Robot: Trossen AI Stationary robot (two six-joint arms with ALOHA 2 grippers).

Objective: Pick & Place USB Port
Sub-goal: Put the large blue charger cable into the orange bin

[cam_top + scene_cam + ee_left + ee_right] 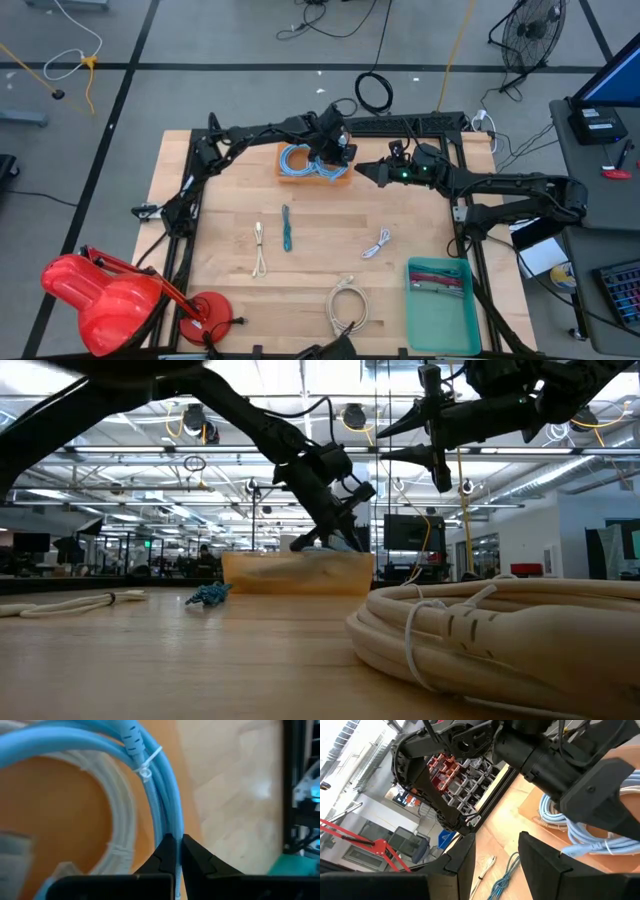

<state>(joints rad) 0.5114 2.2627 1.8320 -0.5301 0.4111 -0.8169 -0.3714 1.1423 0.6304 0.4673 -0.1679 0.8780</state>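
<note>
Now, step: settling the blue cable (160,795) into the orange bin (340,178) at the table's far edge.
Left gripper (178,851): pinched tight on a strand of that coil, inside the bin.
Right gripper (497,857): fingers apart, empty, hovering just beside the bin.
Advice: lower straight down, slowly, so the tie-wrapped loops rest on the white cable (120,832) underneath.

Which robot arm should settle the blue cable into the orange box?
Left. The left gripper is shut on the blue cable inside the orange box. The right gripper hangs open beside it.
</note>
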